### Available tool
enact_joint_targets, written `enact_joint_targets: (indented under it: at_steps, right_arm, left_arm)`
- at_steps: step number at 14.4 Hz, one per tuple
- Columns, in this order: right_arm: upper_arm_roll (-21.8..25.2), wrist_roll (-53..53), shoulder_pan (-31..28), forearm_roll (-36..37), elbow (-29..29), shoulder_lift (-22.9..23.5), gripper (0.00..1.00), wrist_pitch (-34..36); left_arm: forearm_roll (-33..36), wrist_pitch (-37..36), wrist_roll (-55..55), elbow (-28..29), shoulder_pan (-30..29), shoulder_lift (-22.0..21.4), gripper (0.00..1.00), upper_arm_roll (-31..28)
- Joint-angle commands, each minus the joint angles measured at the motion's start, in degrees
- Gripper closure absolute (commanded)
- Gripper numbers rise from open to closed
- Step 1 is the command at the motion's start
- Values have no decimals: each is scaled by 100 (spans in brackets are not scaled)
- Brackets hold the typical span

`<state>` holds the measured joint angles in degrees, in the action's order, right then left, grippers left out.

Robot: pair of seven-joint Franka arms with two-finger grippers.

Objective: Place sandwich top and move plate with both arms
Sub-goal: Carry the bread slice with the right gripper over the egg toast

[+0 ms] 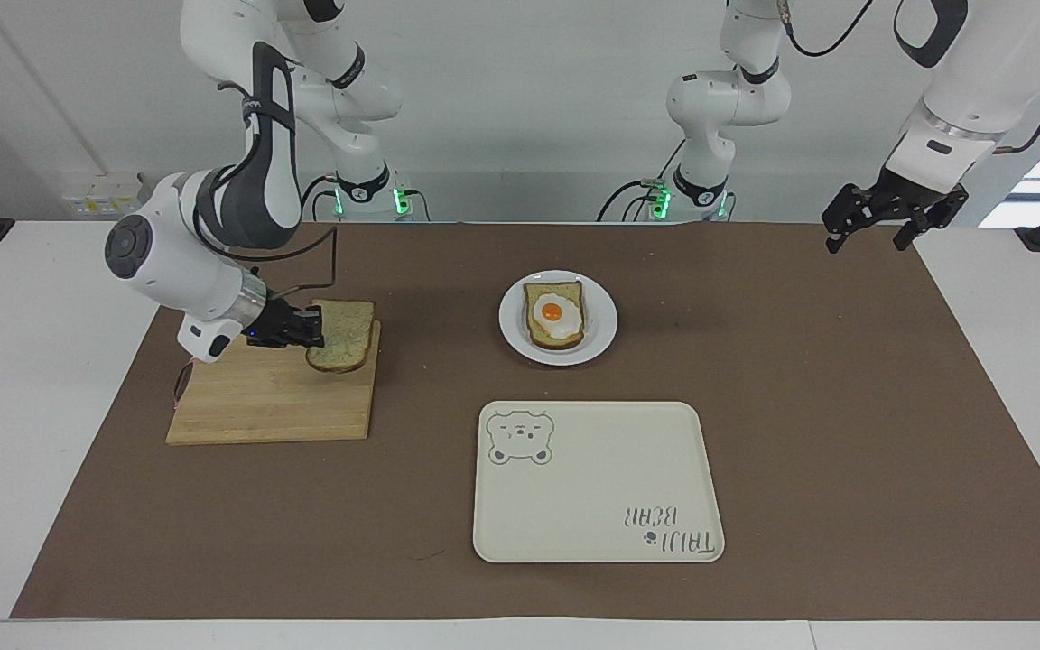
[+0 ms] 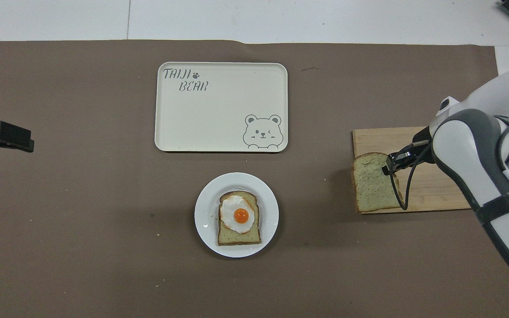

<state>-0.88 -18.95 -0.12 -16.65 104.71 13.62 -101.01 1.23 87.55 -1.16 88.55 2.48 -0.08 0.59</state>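
The sandwich top (image 1: 341,336), a plain speckled slice, hangs in my right gripper (image 1: 314,329), which is shut on its edge. It is held a little above the cutting board's corner nearest the plate; it also shows in the overhead view (image 2: 373,187), as does the right gripper (image 2: 389,167). The small white plate (image 1: 601,325) sits mid-table with the egg-topped slice (image 1: 554,316) on it, and shows in the overhead view (image 2: 203,216). My left gripper (image 1: 870,242) waits, open and empty, raised over the left arm's end of the mat.
A wooden cutting board (image 1: 258,406) lies toward the right arm's end. A cream bear tray (image 1: 597,483) lies farther from the robots than the plate. A brown mat covers the table.
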Motion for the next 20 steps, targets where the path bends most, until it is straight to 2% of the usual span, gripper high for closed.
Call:
enact_joint_targets:
  at_steps: [1,6,12,16,20]
  right_arm:
    - [0,4,205,-215,84,-132,100,82]
    - [0,1066,855,-1006,119,-158,100,-120]
    - [0,1868,1593,-1832,181,-237,100,-551]
    - [-9,2228,2059,-1956,233,-281,100,-744]
    - [0,2264,2482,-1983,313,-281,100,-1245]
  left_arm:
    - [105,-45,-33,127,-55,-141,0,46]
    - [105,-45,-33,127,-55,-141,0,46]
    - [97,-45,-33,127,-55,-141,0,46]
    - [97,-45,-33,127,-55,-141,0,46]
    - [105,-45,-33,127,-55,-141,0,46]
